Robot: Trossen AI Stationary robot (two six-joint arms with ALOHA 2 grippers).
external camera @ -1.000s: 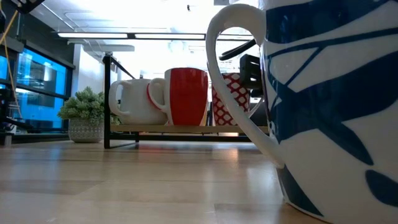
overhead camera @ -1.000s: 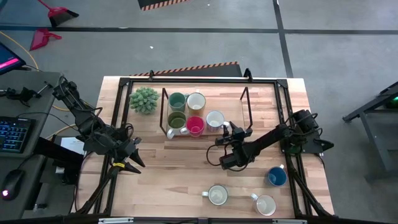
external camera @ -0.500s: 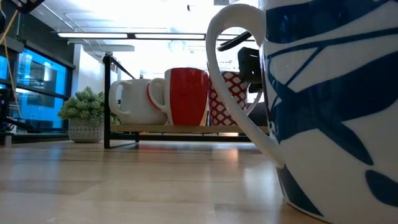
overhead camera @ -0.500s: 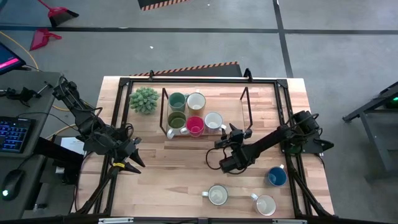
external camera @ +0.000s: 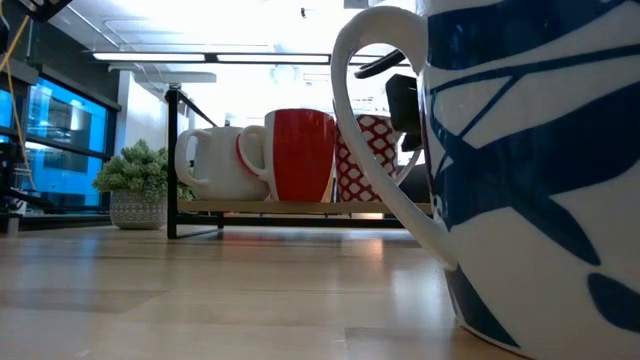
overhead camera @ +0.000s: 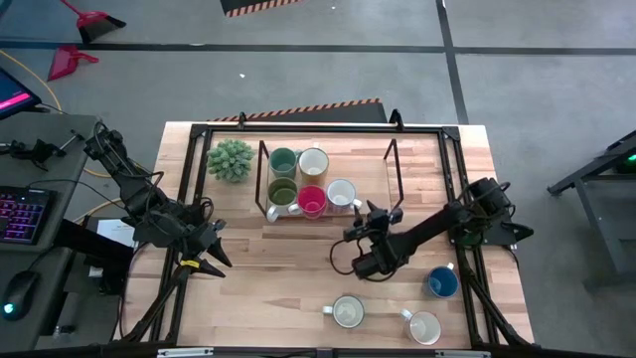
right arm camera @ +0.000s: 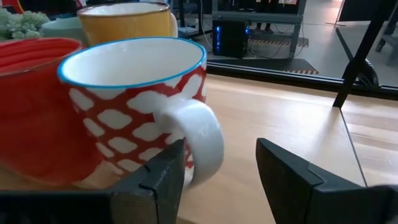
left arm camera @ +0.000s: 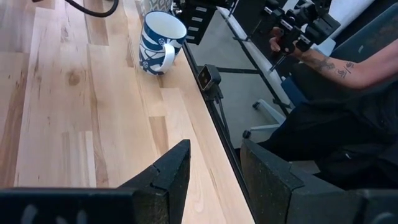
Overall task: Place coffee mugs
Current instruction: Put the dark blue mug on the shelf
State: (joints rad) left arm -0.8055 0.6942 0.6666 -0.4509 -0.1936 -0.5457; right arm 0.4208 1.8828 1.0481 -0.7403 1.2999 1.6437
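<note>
Five mugs stand on their bases on the tray of a black wire rack (overhead camera: 396,164): teal-green (overhead camera: 283,159), cream (overhead camera: 313,161), olive-green (overhead camera: 283,191), red (overhead camera: 311,201) and a white mug with a red pattern (overhead camera: 341,192). That patterned mug (right arm camera: 134,93) fills the right wrist view, its handle (right arm camera: 199,140) facing my right gripper (overhead camera: 376,211), which is open just to its right and touches nothing. The blue mug (overhead camera: 442,282) and two cream mugs (overhead camera: 348,312) (overhead camera: 424,326) stand on the table near its front edge. My left gripper (overhead camera: 217,247) waits open at the table's left side.
A spiky green potted plant (overhead camera: 231,159) stands left of the rack. A black frame (overhead camera: 452,149) runs around the table. The right third of the rack's tray is bare. In the left wrist view a person's arm (left arm camera: 336,62) shows beyond the table's right edge.
My right gripper has moved only a little sideways and is still close by the patterned mug. The mug has stayed on the tray beside the red one.
</note>
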